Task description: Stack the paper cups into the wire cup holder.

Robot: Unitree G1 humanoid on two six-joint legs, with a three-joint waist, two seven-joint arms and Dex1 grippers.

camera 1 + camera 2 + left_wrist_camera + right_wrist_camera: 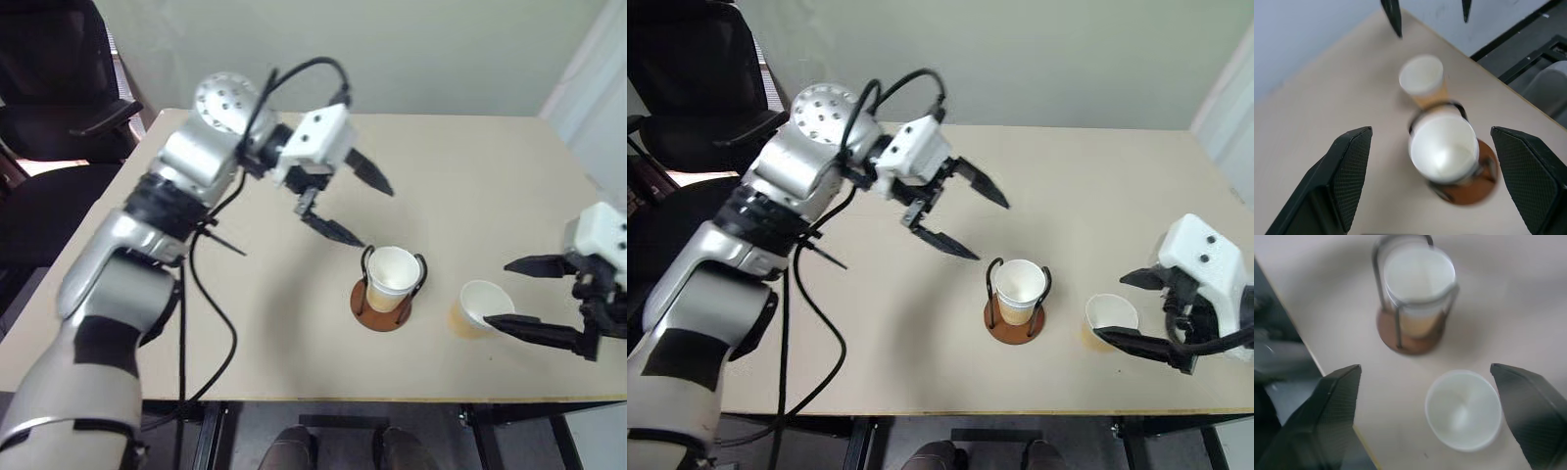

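Looking at the head views, the wire cup holder (382, 304) sits just below the middle of the frame on the table (470, 186), with at least one paper cup (392, 274) already seated in it, mouth up; can't tell how many are nested inside; the loose cup (478, 308) stands on the table just to the right of the holder, apart from it, mouth up as well, maybe leaning a little, long axis roughly vertical.

Left gripper (353, 201) hangs above and to the upper left of the holder, fingers spread wide, nothing in them; right gripper (529, 294) sits at the right edge of the frame with its fingers spread above the loose cup, not touching it as far as I can see.

My read: one drop into the holder is done and the step in hand is picking up that loose cup; next move calls for the right gripper to close gently on the wall without crushing it, lift, line it up over the holder and lower it straight down between the wire loops; those loops look easy to clip.
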